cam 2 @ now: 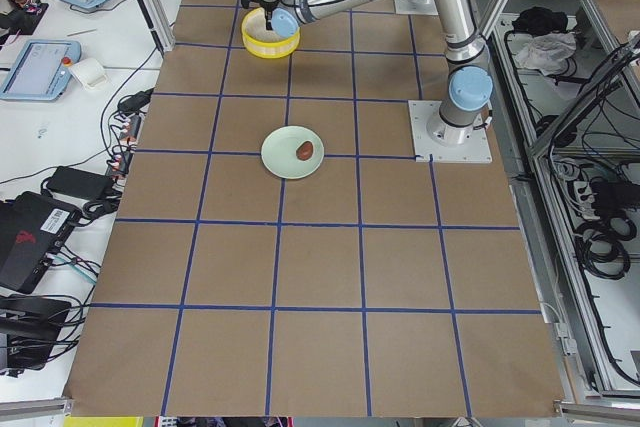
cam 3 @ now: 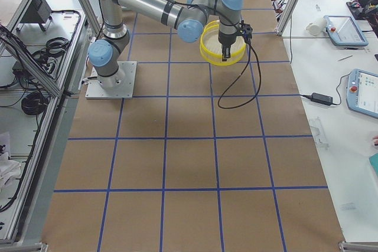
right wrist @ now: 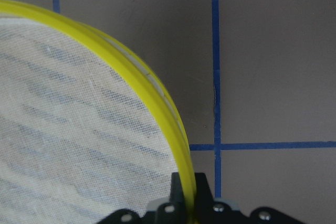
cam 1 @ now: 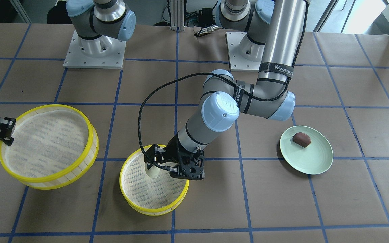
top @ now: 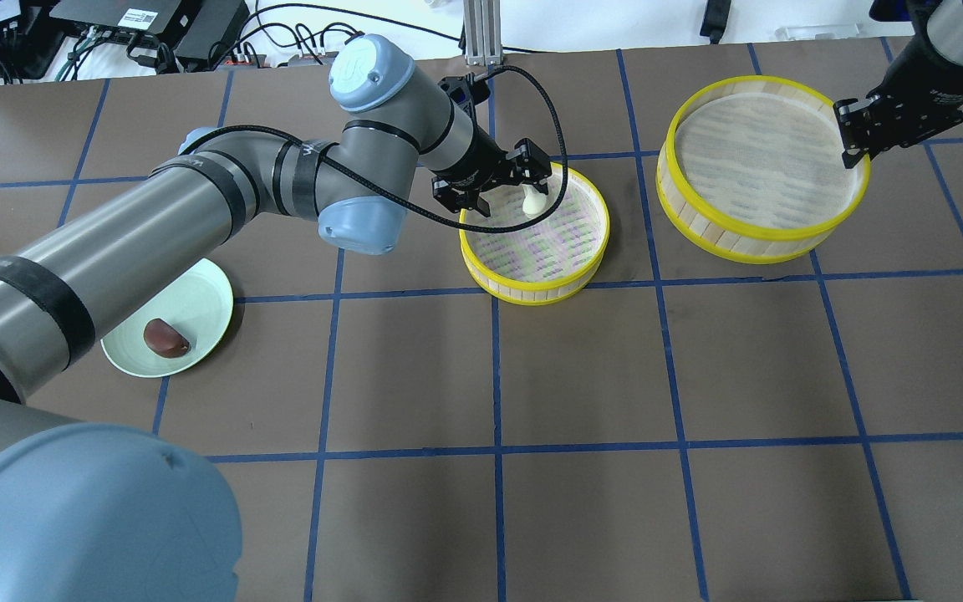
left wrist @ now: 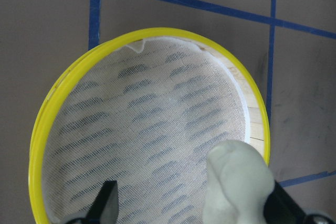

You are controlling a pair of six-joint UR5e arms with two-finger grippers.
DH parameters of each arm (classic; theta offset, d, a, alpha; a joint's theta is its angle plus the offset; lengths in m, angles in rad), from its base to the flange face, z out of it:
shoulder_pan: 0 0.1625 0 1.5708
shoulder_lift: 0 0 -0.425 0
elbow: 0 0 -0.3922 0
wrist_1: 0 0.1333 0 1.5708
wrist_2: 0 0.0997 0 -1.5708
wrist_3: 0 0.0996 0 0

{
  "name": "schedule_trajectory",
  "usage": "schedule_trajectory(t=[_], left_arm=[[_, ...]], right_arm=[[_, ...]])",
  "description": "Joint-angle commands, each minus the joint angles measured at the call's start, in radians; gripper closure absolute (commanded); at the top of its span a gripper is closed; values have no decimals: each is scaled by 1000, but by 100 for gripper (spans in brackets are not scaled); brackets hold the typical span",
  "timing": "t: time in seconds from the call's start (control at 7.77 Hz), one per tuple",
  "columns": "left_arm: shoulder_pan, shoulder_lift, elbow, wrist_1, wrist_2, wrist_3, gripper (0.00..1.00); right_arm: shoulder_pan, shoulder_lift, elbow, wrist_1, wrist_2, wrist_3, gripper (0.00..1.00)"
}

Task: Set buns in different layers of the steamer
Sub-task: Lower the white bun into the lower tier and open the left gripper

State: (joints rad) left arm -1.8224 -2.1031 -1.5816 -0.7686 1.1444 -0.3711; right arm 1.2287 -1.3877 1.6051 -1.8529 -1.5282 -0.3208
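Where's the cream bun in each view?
Front-facing: cream bun lower centre, above the small steamer tray.
Overhead: upper centre, same tray.
Exterior left: too small to tell.
Exterior right: cannot make it out.
Left wrist: bottom right.
Right wrist: not in it.
Shared landmark: that tray's yellow rim.

Cream bun (top: 532, 201) over smaller tray (top: 536, 291)
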Motion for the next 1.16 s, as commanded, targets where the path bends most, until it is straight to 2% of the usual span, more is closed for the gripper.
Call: schedule_trajectory(t=[0.0,0.26,0.39,0.64,0.9,1.03], left_arm=[[0,0,2,-1,0,-3,4],[0,21,18,-11,6,3,2],[12,52,25,-61,18,4,1],[75,128,26,-249,174,128,1],[170,201,20,-378,315,204,0],[233,216,9,-421,325,201,0]], right_arm=[[0,-1,-1,0,2,0,100],[0,-1,-1,0,3,0,100],[0,-1,1,0,3,-1,100],[0,-1,-1,0,5,0,100],[11,-4,-4,0,11,44,100],[35,-4,-4,0,11,133,100]])
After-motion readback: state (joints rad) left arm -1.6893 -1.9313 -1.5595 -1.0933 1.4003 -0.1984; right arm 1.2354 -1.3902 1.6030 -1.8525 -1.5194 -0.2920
